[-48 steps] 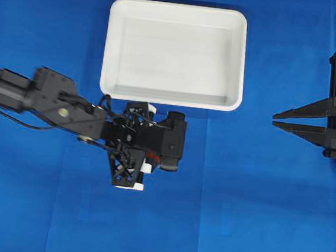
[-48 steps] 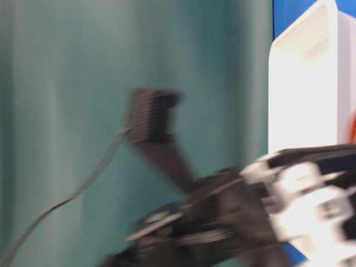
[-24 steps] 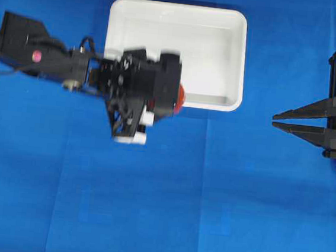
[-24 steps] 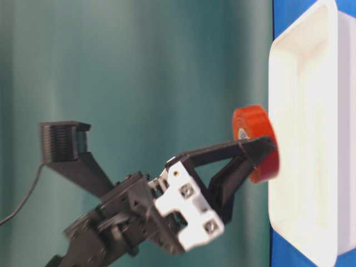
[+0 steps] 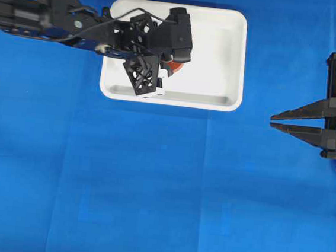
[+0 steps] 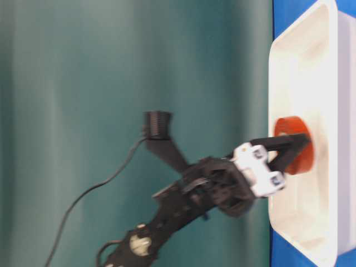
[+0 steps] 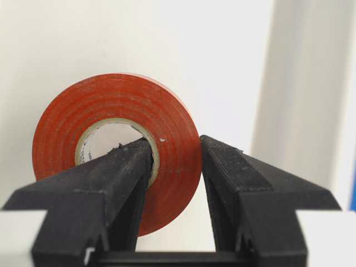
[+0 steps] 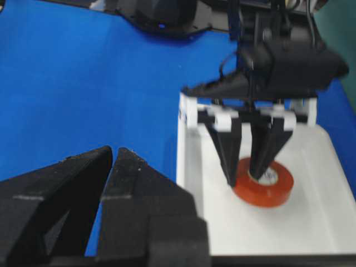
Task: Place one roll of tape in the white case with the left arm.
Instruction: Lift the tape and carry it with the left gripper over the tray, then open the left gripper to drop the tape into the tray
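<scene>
The tape — an orange-red ring with a pale core — sat low inside the case, at or just above the floor, pinched through its wall by the left gripper: one finger ran through the core, the other pressed the outer face. In the right wrist view the tape lay nearly flat on the white floor near the case's middle, the gripper standing over it. From overhead, the gripper reached in over the near-left part of the case, the tape only a sliver of red beneath it. The table-level view showed the tape against the case's floor, though blur left contact uncertain. The risk here looked to lie in the release: with one finger threaded through the core, the ring could snag and lift out as the arm rose, or tip on edge and roll toward the rim if let go while tilted. The right gripper, its pointed fingers nearly together and holding nothing, hung well apart above the blue table — no threat to the drop.
</scene>
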Robot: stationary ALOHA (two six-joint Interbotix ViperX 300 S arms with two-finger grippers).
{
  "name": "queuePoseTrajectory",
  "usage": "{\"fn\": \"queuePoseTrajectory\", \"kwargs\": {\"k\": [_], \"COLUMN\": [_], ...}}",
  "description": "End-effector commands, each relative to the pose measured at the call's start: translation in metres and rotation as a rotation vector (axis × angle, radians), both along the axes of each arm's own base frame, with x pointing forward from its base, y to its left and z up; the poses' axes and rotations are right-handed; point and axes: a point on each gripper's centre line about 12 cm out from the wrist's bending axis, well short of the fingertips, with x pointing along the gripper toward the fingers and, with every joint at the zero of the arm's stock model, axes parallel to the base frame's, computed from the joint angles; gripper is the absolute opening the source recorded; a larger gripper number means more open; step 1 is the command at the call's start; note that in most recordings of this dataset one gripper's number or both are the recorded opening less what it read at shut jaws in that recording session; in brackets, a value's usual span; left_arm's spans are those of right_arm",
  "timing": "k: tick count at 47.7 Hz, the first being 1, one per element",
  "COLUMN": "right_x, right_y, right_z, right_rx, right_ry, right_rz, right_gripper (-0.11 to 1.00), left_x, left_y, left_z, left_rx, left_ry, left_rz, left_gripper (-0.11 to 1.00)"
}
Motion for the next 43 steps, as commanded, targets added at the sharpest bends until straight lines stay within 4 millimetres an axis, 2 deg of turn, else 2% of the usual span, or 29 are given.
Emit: {"fn": "queuePoseTrajectory", "kwargs": {"k": [1, 5, 15, 23, 25, 35, 43], "right_x": [0.002, 0.003, 0.003, 0.003, 0.003, 0.003, 0.003], "right_y": [0.000, 0.000, 0.000, 0.000, 0.000, 0.000, 0.000], "right_z": [0.005, 0.003, 0.002, 0.002, 0.002, 0.002, 0.002], "right_rx": [0.003, 0.003, 0.005, 0.003, 0.005, 0.003, 0.003], "right_ry": [-0.011, -0.006, 0.000, 0.002, 0.001, 0.005, 0.005], "right_rz": [0.000, 0.000, -0.001, 0.000, -0.001, 0.000, -0.002], "right_gripper": [-0.11, -0.11, -0.11, -0.11, -0.11, -0.11, -0.11], "left_x": [0.005, 0.007, 0.009, 0.007, 0.006, -0.007, -0.028], "left_y": [0.003, 0.004, 0.004, 0.004, 0.003, -0.006, -0.031], "left_z": [0.002, -0.004, -0.002, 0.006, 0.010, 0.067, 0.120], "left_rx": [0.013, 0.023, 0.031, 0.032, 0.033, 0.043, 0.065], "left_ry": [-0.027, -0.016, -0.033, -0.034, -0.037, -0.087, -0.189], "left_rz": [-0.006, -0.022, -0.028, -0.027, -0.027, -0.032, -0.075], "left_gripper": [0.26, 0.26, 0.28, 0.76, 0.83, 0.78, 0.77]}}
